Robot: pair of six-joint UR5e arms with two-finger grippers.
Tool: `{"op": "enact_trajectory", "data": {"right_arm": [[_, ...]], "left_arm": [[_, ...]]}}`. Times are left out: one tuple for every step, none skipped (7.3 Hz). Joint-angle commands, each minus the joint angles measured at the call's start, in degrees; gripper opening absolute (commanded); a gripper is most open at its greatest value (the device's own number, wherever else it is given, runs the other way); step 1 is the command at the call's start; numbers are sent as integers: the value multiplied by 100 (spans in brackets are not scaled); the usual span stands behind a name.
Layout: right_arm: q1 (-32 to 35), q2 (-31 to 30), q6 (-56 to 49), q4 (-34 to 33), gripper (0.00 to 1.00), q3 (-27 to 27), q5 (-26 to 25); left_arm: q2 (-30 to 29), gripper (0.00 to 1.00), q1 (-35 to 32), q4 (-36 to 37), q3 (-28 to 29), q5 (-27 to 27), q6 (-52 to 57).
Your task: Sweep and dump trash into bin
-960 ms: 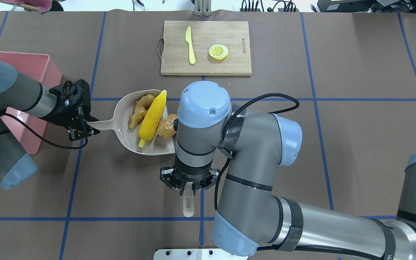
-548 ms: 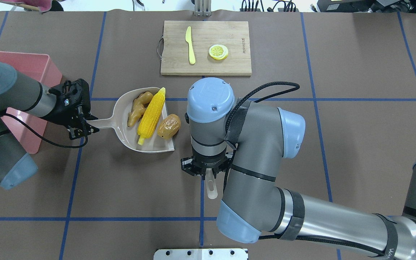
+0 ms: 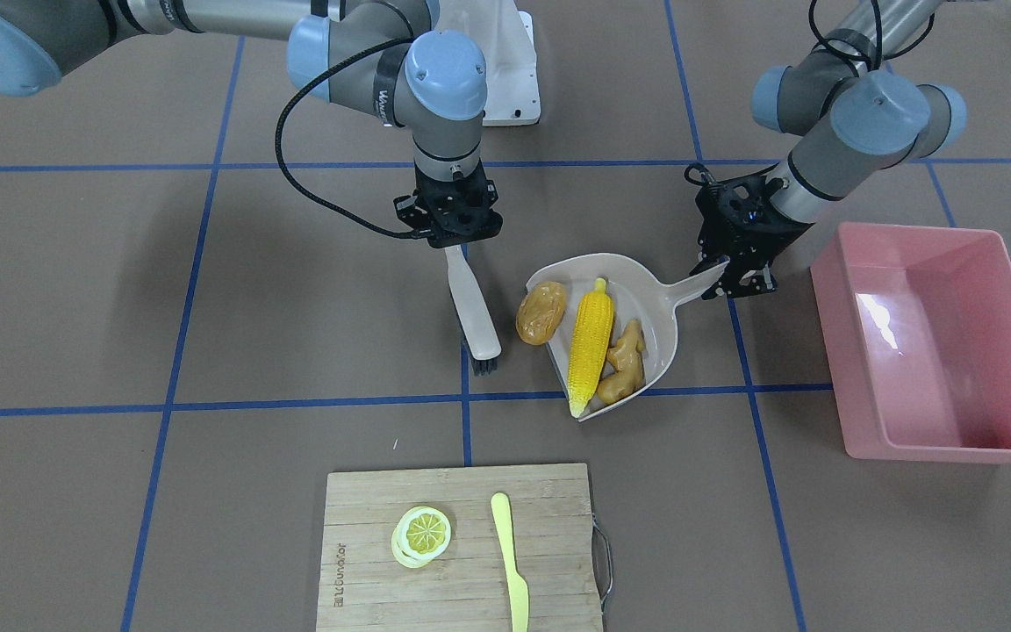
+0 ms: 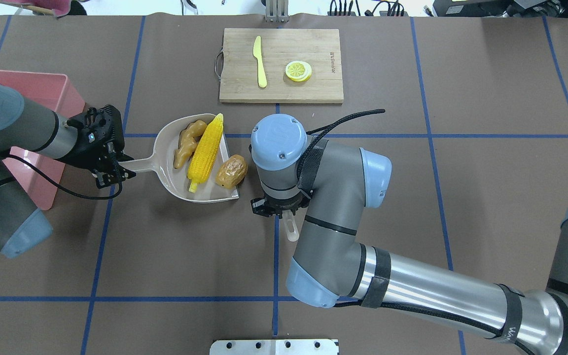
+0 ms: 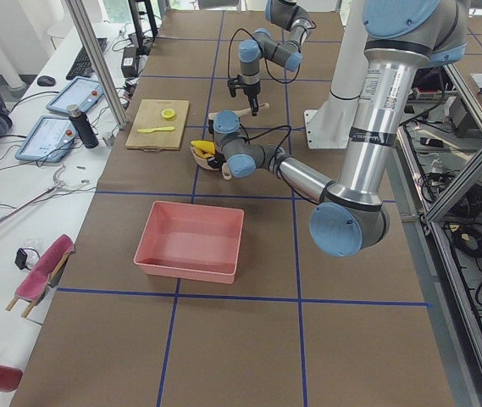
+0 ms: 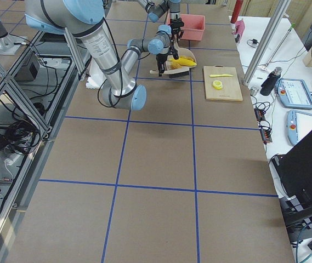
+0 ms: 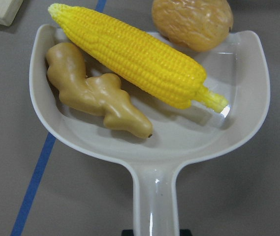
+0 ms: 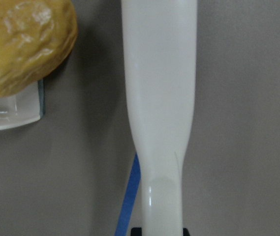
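Note:
The beige dustpan holds the yellow corn cob and the tan ginger root. The brown potato lies at the pan's open edge. My left gripper is shut on the dustpan's handle. My right gripper is shut on a white brush, whose bristles are down beside the potato. The pink bin stands behind my left arm and looks empty in the front view. The left wrist view shows corn, ginger and potato.
A wooden cutting board at the table's far middle carries a pale yellow knife and a lemon slice. My right arm's elbow reaches over the table's middle. A metal plate sits at the near edge.
My right gripper has moved the brush away from the robot and a little right, lowering it. The dustpan has shifted slightly away from the robot with my left gripper.

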Motion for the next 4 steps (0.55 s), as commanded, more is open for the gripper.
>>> {"op": "enact_trajectory", "data": {"right_arm": [[3, 92, -74, 402, 0, -311, -245], [12, 119, -188, 516, 0, -434, -316], [12, 137, -215, 691, 0, -627, -395], [-14, 319, -120, 1267, 0, -1116, -352]], "left_arm": [[-1, 0, 0, -5, 1, 20, -22], [-9, 0, 0, -5, 1, 20, -22], [-9, 0, 0, -5, 1, 20, -74], [-9, 0, 9, -5, 1, 11, -179]]}}
